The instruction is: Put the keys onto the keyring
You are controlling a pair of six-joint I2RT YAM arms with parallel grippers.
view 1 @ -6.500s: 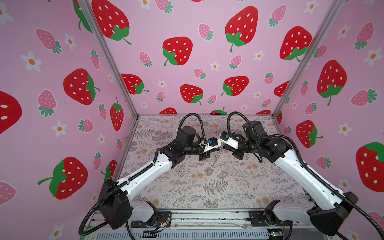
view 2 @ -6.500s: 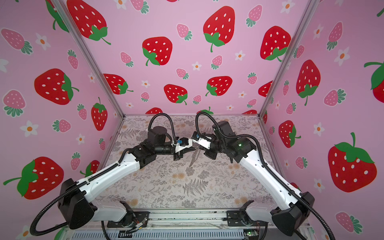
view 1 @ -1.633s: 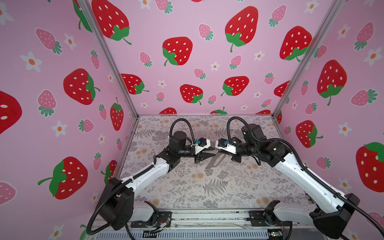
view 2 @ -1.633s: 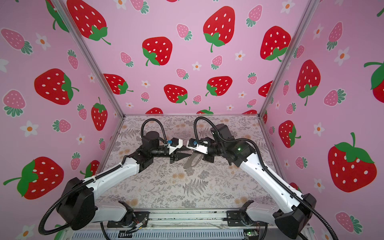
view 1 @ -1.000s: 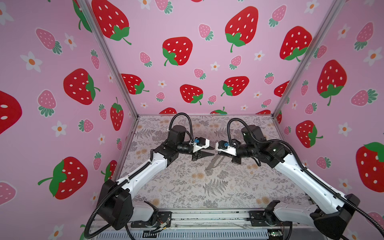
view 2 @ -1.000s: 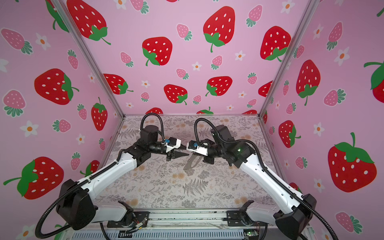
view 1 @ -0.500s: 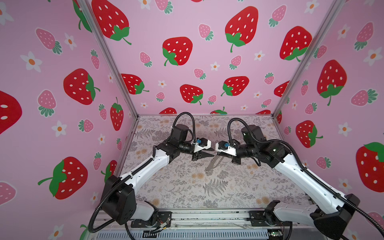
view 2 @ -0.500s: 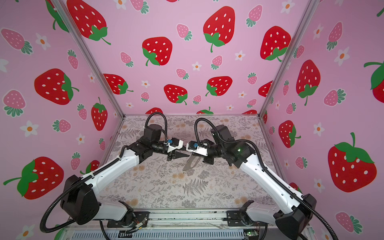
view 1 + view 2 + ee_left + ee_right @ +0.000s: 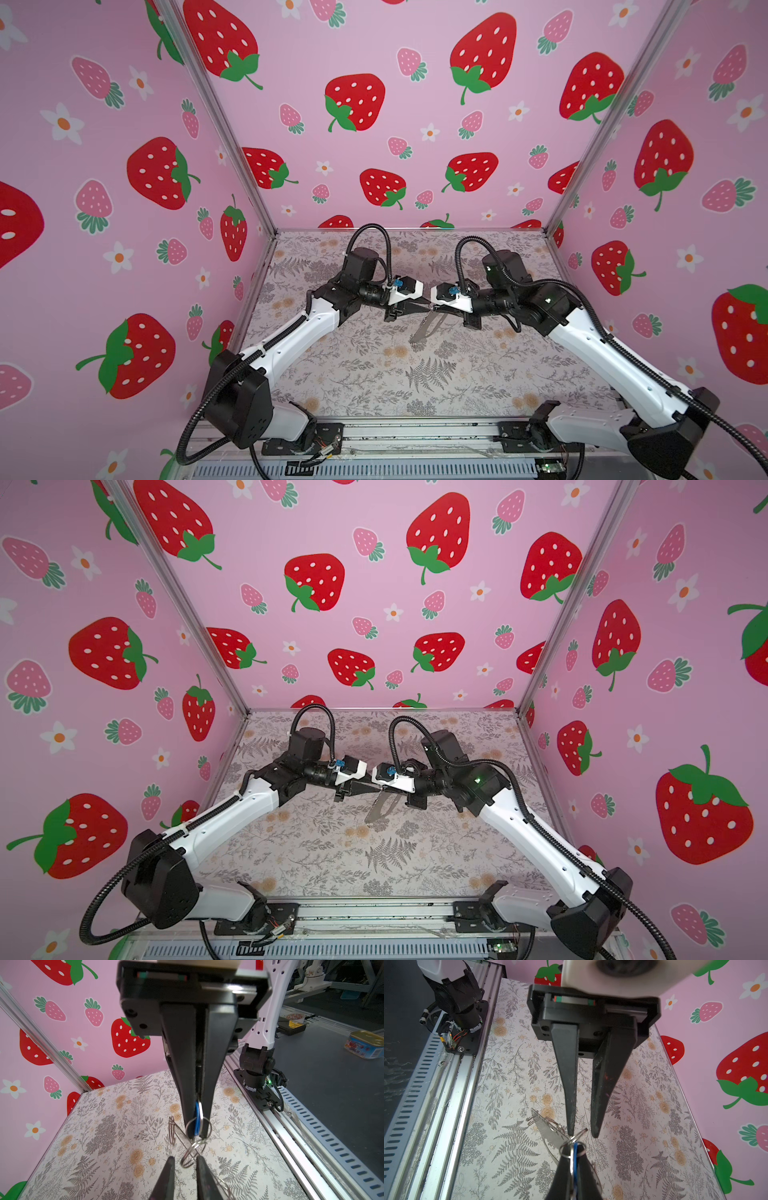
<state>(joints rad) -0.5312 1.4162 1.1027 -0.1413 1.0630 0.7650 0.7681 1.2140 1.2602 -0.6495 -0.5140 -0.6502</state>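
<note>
Mid-desk (image 9: 374, 374), both claws meet tip to tip. Right claw (image 9: 196, 1134) is pressed shut on the keys (image 9: 197, 1118) and hides most of the blue tag. Left claw (image 9: 184, 1161) has its jaws narrowly apart about a metal ring (image 9: 191, 1153); whether it grips is unclear. The keyring (image 9: 428, 326) hangs toward 7 o'clock. A tin (image 9: 365, 1045) sits off-desk.

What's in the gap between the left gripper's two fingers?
A small metal ring sits between the left gripper fingers, linked to the keys the right gripper holds. The left wrist view shows it best.

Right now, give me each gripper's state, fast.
Left gripper: fingers slightly apart around a metal ring; grip cannot be told.
Right gripper: closed, holding the blue key tag.
</note>
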